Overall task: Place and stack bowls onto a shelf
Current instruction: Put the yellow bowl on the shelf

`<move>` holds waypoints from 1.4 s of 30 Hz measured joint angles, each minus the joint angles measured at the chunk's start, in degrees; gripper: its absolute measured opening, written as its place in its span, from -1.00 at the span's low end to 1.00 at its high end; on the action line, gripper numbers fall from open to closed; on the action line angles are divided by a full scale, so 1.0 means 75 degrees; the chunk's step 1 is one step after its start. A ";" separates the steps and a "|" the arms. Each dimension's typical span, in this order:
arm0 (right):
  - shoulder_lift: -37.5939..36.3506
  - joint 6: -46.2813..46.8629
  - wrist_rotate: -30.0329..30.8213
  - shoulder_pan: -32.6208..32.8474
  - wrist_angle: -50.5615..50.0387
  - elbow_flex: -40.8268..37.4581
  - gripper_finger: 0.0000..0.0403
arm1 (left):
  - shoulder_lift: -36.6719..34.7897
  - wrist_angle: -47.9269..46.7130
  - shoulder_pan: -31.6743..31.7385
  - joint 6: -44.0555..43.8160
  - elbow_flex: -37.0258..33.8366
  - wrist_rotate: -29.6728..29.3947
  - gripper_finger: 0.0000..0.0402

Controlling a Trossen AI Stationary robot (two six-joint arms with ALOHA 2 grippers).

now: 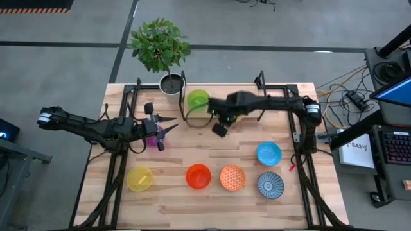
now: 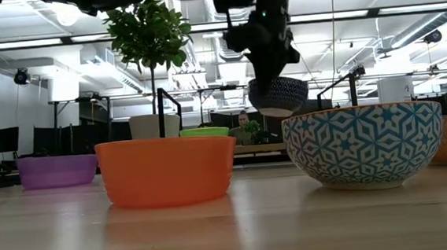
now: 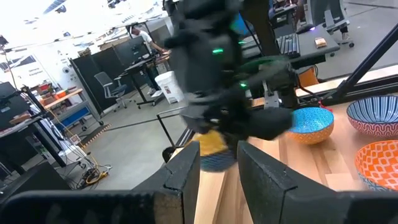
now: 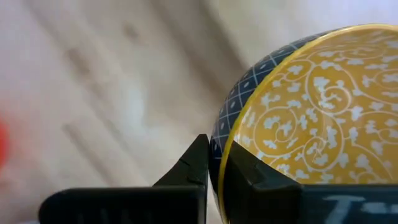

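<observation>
My right gripper (image 1: 221, 126) is shut on a bowl (image 1: 236, 117) that is yellow inside and dark blue outside, held in the air (image 2: 278, 94) just in front of the shelf (image 1: 257, 86). A green bowl (image 1: 198, 99) sits on the shelf. My left gripper (image 1: 168, 124) is open and hovers beside the purple bowl (image 1: 153, 141), which rests on the table. Along the near side stand a yellow bowl (image 1: 139, 178), a red-orange bowl (image 1: 198, 176), a dotted orange bowl (image 1: 232, 178), a blue-and-white patterned bowl (image 1: 270, 185) and a light blue bowl (image 1: 269, 153). My right gripper pinches the yellow-and-blue bowl by its rim (image 4: 221, 149), with one finger (image 4: 189, 165) on the outer blue wall and the other finger (image 4: 252, 174) inside on the yellow surface. The bowl is lifted clear of the table and hangs tilted below the gripper.
A potted plant (image 1: 168, 80) stands at the shelf's far left corner. Black metal posts (image 2: 161, 106) rise beside the green bowl. Black frame rails run along both sides of the table (image 1: 192, 147). Bare wood lies between the shelf and the near row of bowls.
</observation>
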 joint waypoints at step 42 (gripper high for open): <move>0.0536 -0.1451 0.0052 -0.1935 0.1255 -0.0862 -0.91 | 0.0000 0.0007 0.0001 0.0060 0.0000 0.0001 -0.55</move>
